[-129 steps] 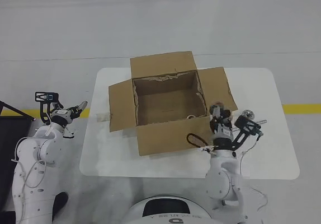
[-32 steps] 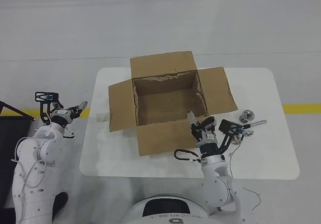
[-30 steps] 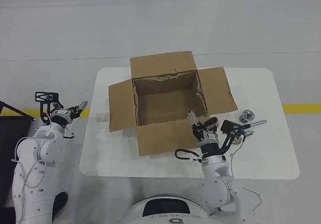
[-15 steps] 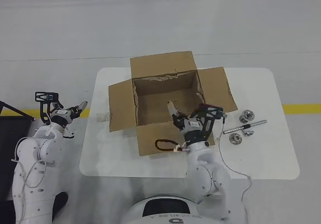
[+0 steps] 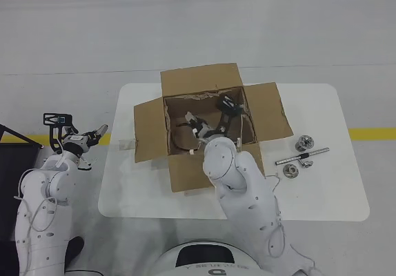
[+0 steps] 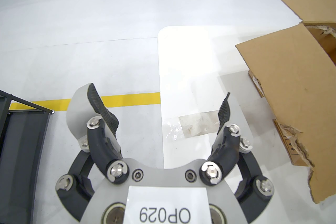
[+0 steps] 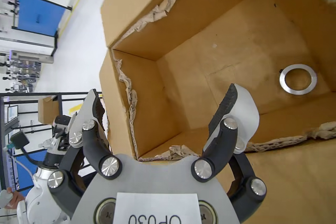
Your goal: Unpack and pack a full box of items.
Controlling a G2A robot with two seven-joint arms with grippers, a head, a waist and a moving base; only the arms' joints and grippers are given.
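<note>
Top view: right claw [image 5: 192, 128], spread and empty, has swung from the 4 metal parts [image 5: 301, 156] on the table [image 5: 322, 193] into the box [image 5: 191, 172]. Left wrist view: left claw [image 6: 158, 93] open at the table's edge. Right wrist view: 1 ring [image 7: 298, 78] lies on the box floor, likely next out.
</note>
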